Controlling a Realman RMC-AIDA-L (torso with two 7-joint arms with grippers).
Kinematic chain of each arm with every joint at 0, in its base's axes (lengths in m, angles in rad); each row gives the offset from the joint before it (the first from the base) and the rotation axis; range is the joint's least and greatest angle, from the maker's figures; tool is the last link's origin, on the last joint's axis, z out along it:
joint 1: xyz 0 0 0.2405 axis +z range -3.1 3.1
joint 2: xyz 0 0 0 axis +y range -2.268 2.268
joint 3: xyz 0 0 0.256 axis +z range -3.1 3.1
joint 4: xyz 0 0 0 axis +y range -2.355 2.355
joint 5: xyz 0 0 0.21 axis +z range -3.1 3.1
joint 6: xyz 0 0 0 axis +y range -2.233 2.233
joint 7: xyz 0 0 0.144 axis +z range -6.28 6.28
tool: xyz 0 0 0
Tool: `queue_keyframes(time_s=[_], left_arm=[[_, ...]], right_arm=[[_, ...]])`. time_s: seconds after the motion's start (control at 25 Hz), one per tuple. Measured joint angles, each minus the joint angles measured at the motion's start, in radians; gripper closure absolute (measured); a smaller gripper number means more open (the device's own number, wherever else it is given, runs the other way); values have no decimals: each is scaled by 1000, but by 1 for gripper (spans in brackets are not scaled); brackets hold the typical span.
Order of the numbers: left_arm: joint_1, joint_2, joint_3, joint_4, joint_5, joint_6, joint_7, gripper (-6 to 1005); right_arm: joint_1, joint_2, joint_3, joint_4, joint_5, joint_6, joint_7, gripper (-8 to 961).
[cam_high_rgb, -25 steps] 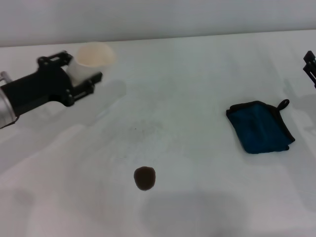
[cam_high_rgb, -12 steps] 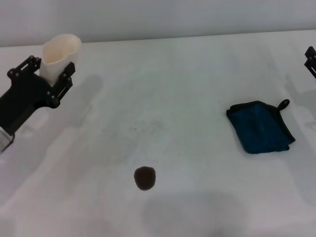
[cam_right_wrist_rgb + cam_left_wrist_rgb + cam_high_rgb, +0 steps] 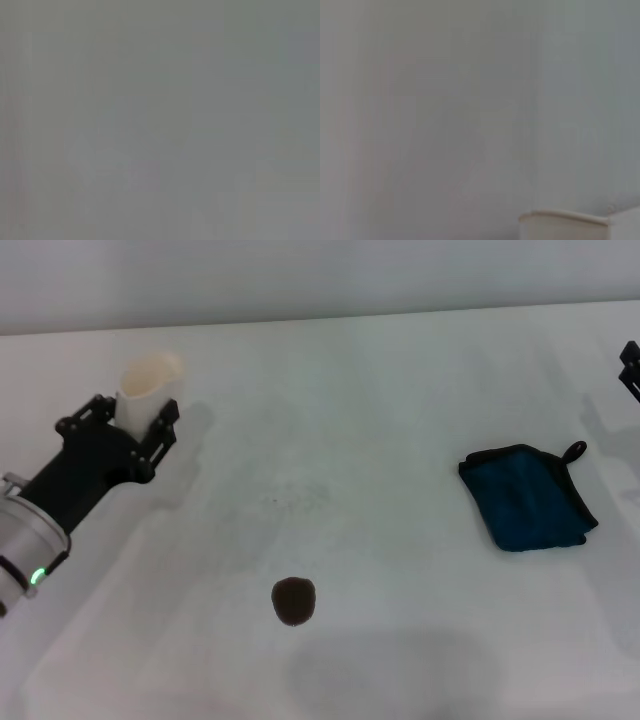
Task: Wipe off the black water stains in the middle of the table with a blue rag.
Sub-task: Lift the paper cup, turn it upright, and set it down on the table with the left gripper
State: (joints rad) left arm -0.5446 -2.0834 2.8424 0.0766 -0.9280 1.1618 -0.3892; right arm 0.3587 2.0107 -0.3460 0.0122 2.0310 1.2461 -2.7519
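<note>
The black water stain (image 3: 293, 600) is a small dark blot on the white table (image 3: 400, 390), near the front middle. At the right lies the blue rag (image 3: 527, 497), folded, with black edging and a loop at its far corner. Nothing touches the rag or the stain. Far to the stain's left, my left gripper (image 3: 138, 408) is shut on an upright white paper cup (image 3: 148, 385); the cup's rim (image 3: 565, 219) also shows in the left wrist view. Only a black tip of my right gripper (image 3: 630, 365) appears at the right edge, beyond the rag.
The table's far edge meets a pale wall along the top of the head view. Faint grey speckles mark the tabletop beyond the stain. The right wrist view holds only plain grey.
My left arm first swung the tilted cup left and upright, then brought it lower and slightly right. Rag, stain and right gripper have stayed in place.
</note>
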Motion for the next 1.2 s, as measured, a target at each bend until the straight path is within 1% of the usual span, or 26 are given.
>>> queue_keyframes(time_s=[0.16, 0.4, 0.64, 0.84, 1.08, 1.2], left_arm=[[-12, -3, 0, 19, 0, -91, 1, 481], [-17, -4, 0, 37, 4, -127, 42, 482], [-11, -5, 2, 73, 9, -156, 166, 482], [-8, -5, 2, 75, 11, -192, 187, 479], [13, -4, 1, 81, 17, -218, 191, 312], [30, -4, 1, 84, 32, -219, 191, 314]], right_arm=[[-2, -1, 1, -1, 0, -9, 0, 152], [-7, -1, 0, -1, 0, -25, 0, 154], [-7, -1, 0, -2, 0, -35, 0, 155], [-7, -1, 2, -2, 0, -37, 0, 156], [-5, -1, 3, -2, 0, -41, 0, 157], [-3, -1, 3, -2, 0, -42, 0, 157]])
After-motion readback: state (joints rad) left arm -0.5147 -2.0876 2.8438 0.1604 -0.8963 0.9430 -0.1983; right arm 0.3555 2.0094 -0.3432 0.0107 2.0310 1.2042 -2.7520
